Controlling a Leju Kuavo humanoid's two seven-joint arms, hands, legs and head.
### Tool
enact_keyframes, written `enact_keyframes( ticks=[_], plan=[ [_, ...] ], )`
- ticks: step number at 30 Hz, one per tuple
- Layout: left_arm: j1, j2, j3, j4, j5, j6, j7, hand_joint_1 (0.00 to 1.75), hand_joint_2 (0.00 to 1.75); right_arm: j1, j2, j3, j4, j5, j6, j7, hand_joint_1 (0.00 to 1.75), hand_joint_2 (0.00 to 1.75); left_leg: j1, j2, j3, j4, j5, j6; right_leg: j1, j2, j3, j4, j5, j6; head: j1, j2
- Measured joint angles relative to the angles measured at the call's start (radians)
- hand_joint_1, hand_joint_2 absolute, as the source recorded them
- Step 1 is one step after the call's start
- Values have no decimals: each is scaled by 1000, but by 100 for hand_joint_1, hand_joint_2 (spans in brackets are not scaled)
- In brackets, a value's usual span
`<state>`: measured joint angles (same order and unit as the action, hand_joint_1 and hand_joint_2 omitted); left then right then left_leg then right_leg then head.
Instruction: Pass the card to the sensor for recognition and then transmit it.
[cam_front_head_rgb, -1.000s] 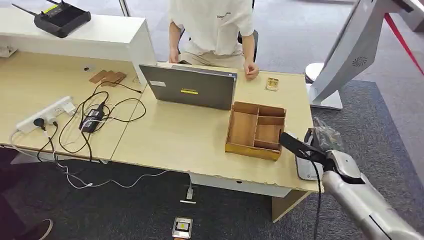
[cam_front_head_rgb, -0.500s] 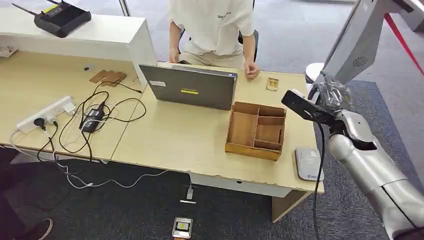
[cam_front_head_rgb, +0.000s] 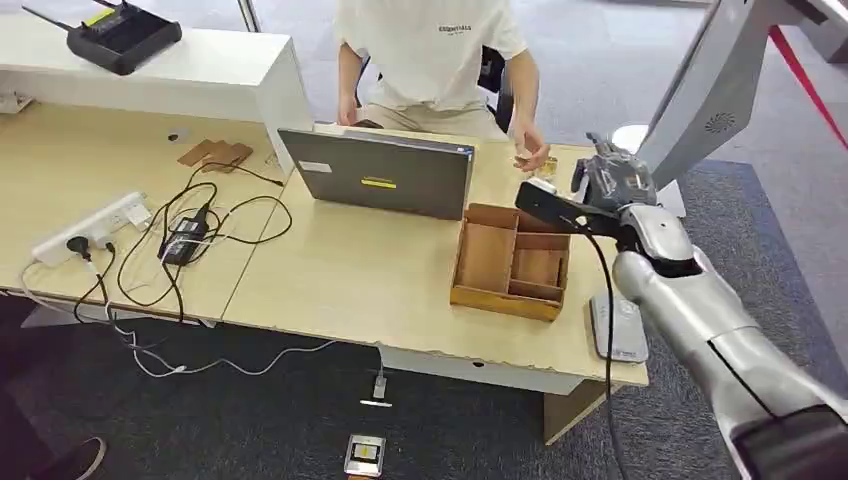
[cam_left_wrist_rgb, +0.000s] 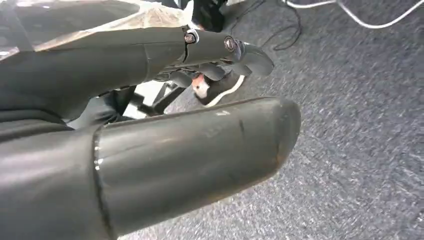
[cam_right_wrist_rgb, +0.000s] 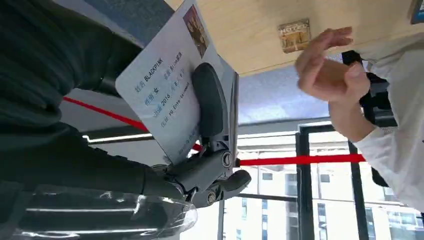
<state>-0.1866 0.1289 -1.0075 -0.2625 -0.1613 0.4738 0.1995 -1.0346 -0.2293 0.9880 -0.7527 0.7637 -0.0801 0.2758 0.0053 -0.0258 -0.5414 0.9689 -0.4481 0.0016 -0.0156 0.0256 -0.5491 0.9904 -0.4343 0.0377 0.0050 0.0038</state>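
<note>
My right hand (cam_front_head_rgb: 612, 182) is raised over the far right corner of the desk and pinches the card (cam_front_head_rgb: 548, 206). In the right wrist view the card (cam_right_wrist_rgb: 167, 92) is pale with printed text and a small photo, held between thumb and fingers (cam_right_wrist_rgb: 210, 102). A person's hand (cam_front_head_rgb: 530, 150) is lifted off the desk close to the card, and its open palm (cam_right_wrist_rgb: 325, 65) faces the card. The grey card sensor (cam_front_head_rgb: 617, 328) lies flat at the desk's front right edge, below my forearm. My left hand (cam_left_wrist_rgb: 200, 120) hangs over carpet, holding nothing, fingers apart.
A wooden divided tray (cam_front_head_rgb: 512, 258) sits on the desk. A grey laptop (cam_front_head_rgb: 380, 172) stands in front of the seated person. A power strip with tangled cables (cam_front_head_rgb: 150, 235) lies at the left. A white slanted stand (cam_front_head_rgb: 700, 95) rises at the right.
My right arm carried the card from low beside the sensor up and across toward the person. The person's hand lifted from the desk toward the card.
</note>
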Motion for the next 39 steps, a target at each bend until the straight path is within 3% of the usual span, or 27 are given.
enact_keyframes(
  ticks=[17,18,19,20,21,22,35,39],
  plan=[
    [-8,0,-16,0,-5,-4,16,0,0,-114,174,55,231,80,-46,27,175,175,1,0,0,0,0,0,1,0,0,0,0,0,0,0],
    [-7,0,-16,0,-3,-2,15,0,0,-117,179,57,238,82,-51,28,169,175,1,0,0,0,0,0,1,0,0,0,0,0,0,0],
    [-5,0,-16,0,-2,0,12,0,0,-119,188,60,249,84,-56,31,105,175,1,0,0,0,0,0,1,0,0,0,0,0,0,0],
    [-4,1,-16,0,0,1,11,0,0,-120,193,61,257,85,-60,32,105,175,1,0,0,0,0,0,1,0,0,0,0,0,0,0],
    [-3,2,-16,0,0,1,10,0,0,-121,197,63,263,86,-63,33,19,175,1,0,0,0,0,0,1,0,0,0,0,0,0,0],
    [-1,2,-16,0,1,5,9,0,0,-121,204,65,270,88,-72,34,0,175,1,0,0,0,0,0,1,0,0,0,0,0,0,0],
    [16,9,-16,0,14,22,-2,0,0,-121,246,71,324,99,-154,34,0,175,1,0,0,0,0,0,1,0,0,0,0,0,0,0],
    [21,9,-15,0,22,37,-5,0,0,-121,257,55,332,27,-220,-11,0,175,1,0,0,0,0,0,1,0,0,0,0,0,1,0]
  ],
)
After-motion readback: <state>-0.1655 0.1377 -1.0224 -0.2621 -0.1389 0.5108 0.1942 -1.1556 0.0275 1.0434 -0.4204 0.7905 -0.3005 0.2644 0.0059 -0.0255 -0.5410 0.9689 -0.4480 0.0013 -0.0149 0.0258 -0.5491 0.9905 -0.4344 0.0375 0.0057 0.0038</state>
